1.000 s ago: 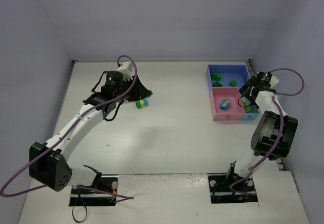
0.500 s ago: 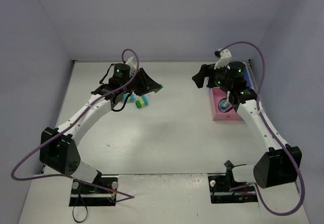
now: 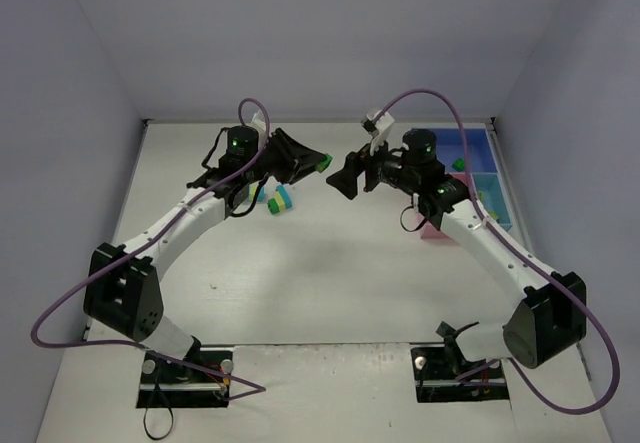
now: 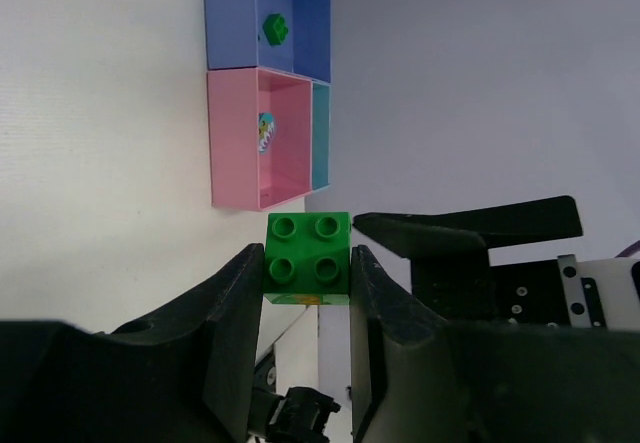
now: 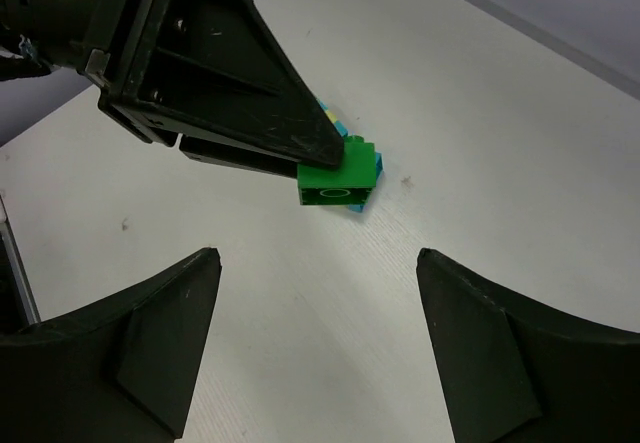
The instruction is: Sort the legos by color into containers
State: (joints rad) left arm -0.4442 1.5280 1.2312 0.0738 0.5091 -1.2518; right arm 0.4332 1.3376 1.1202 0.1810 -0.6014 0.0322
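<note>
Pinching a green brick (image 4: 307, 255) between its tips, left claw (image 4: 305, 268) faces spread right claw (image 5: 315, 268).

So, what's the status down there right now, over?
Left end effector shut on green brick. Right end effector open, facing it. Nothing between them.

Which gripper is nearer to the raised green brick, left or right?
Left. The left gripper clamps the green brick between its fingers; the right gripper faces it, open, not touching.
</note>
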